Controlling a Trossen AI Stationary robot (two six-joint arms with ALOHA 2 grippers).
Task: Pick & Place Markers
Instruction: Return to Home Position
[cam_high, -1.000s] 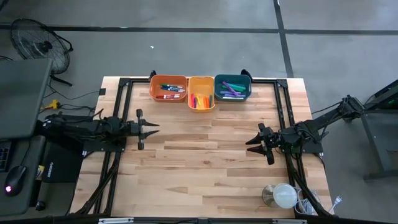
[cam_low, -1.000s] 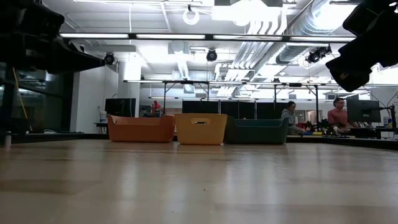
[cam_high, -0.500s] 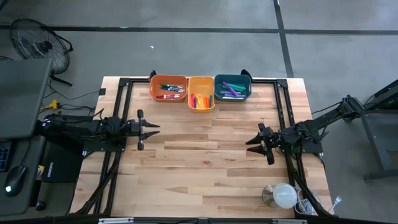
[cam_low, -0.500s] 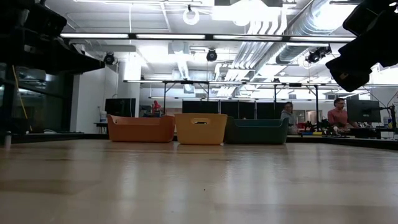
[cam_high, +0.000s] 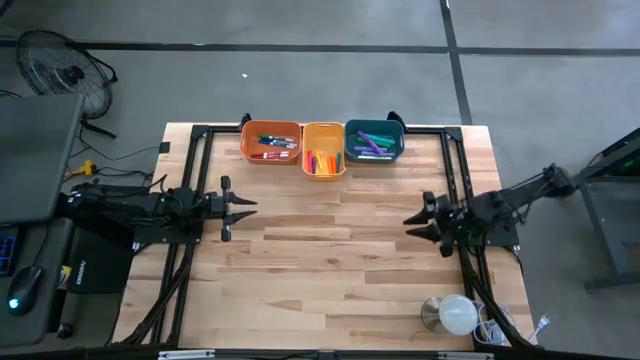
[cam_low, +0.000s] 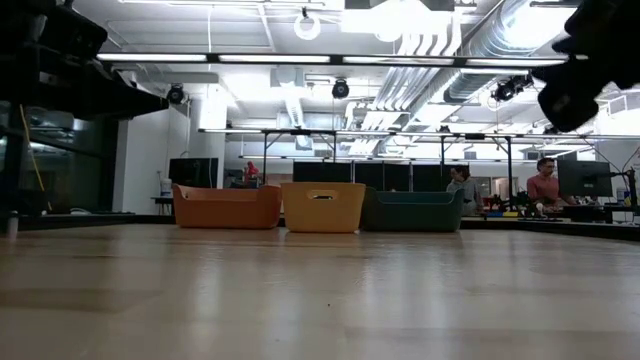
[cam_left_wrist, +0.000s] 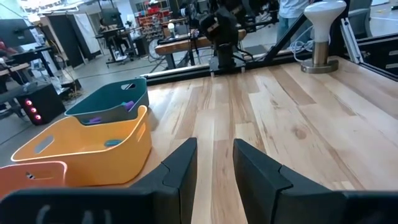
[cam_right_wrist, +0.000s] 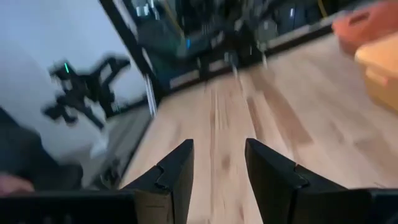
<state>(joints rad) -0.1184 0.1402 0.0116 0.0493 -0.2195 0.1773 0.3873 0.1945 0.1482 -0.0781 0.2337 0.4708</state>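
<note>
The markers lie inside three bins at the table's far edge: an orange bin (cam_high: 271, 142), a yellow bin (cam_high: 323, 150) and a teal bin (cam_high: 373, 140). In the high view, markers (cam_high: 268, 146) show as short coloured pens in each bin. My left gripper (cam_high: 250, 203) hangs open above the table's left side, pointing level toward the right. My right gripper (cam_high: 412, 226) hangs open above the right side, pointing toward the left. Both sets of fingers (cam_left_wrist: 186, 163) (cam_right_wrist: 180, 165) have only bare wood showing between them.
Black frame rails (cam_high: 200, 150) run along the table's left, right and far sides. A white lamp on a round base (cam_high: 455, 314) stands at the near right corner. Bare wooden tabletop (cam_high: 330, 250) lies between the two grippers. People sit at desks in the room beyond.
My right gripper has drawn back toward the table's right edge and risen a little; its wrist view is blurred by the motion. The markers and bins have stayed where they were.
</note>
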